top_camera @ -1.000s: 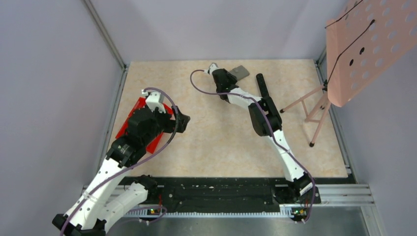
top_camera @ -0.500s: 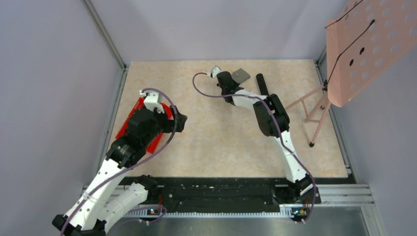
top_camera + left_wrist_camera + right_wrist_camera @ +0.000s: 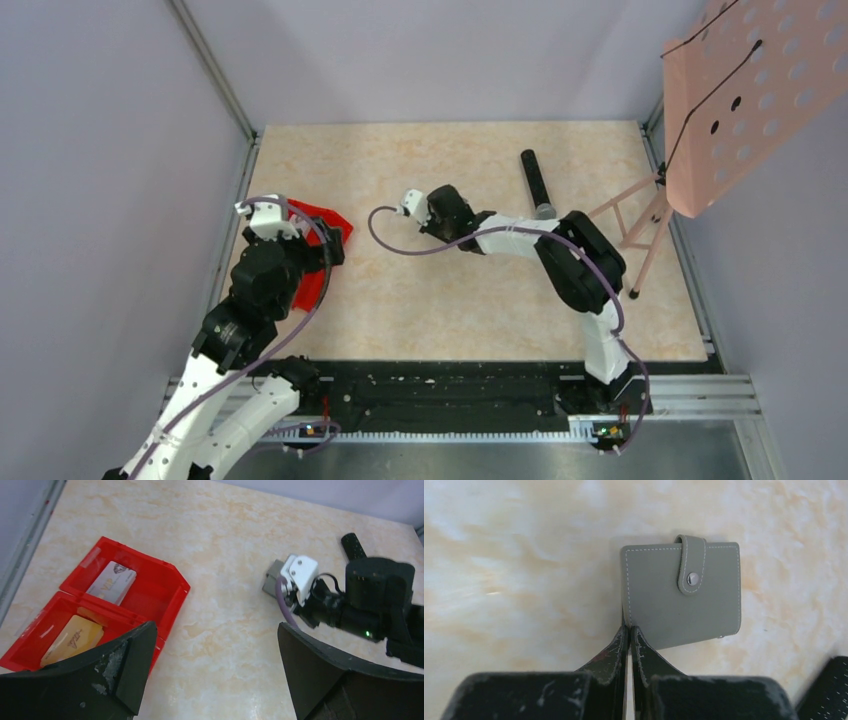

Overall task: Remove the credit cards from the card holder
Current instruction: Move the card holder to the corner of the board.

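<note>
The card holder [image 3: 684, 597], grey with a snap strap fastened, lies closed on the marble tabletop. My right gripper [image 3: 629, 627] is shut, its tips pinched on the holder's near left edge. From above, the right gripper [image 3: 443, 212] stands mid-table and covers the holder. The left wrist view shows a grey corner of the card holder [image 3: 271, 577] beside the right wrist. A silver credit card [image 3: 111, 582] and a tan one [image 3: 72, 639] lie in the red bin [image 3: 165, 587]. My left gripper [image 3: 215, 665] is open and empty, over the bin.
A black microphone [image 3: 535, 178] lies at the far right of the table. A pink music stand [image 3: 740, 100] on tripod legs [image 3: 640, 215] occupies the right edge. The red bin [image 3: 318, 215] sits at the left, partly under my left arm.
My right gripper shut on the card holder and brought it from the far edge to mid-table. The left arm drew back to the left, over the bin.
</note>
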Controlling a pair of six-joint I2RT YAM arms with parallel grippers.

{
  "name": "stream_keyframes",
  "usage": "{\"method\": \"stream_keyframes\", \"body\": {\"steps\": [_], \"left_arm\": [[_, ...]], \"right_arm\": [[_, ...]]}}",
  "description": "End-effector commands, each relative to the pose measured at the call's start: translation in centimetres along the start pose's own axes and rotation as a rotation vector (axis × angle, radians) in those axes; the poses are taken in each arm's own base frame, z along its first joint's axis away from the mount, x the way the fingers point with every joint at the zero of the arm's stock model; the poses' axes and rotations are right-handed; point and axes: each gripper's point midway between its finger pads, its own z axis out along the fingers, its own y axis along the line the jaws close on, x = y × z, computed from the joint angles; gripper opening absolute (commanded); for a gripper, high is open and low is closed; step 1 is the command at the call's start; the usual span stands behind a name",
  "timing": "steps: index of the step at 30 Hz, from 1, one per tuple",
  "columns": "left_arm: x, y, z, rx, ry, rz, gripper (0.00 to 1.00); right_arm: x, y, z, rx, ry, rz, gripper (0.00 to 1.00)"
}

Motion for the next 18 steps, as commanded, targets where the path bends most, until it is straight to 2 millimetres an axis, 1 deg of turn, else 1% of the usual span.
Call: {"method": "stream_keyframes", "body": {"steps": [1, 6, 14, 18], "left_arm": [[-2.9, 1.8, -1.1, -0.094, -0.110, -0.047, 0.96], [-3.2, 3.1, -1.4, -0.162, -0.140, -0.055, 0.97], [-3.6, 4.2, -1.6, -0.218, -0.172, -0.055, 0.97], [-3.4, 4.3, -1.7, -0.210, -0.186, -0.066, 0.97]], "right_arm": [[0.6, 6.8, -3.3, -0.211, 0.041, 0.005, 0.00], [1.1, 11.5, -7.2, -0.329, 0.047, 0.024, 0.00], [4.2, 17.9, -12.4, -0.518, 0.205, 0.007, 0.00], [6.1, 19.8, -15.0, -0.565, 0.234, 0.024, 0.00]]}}
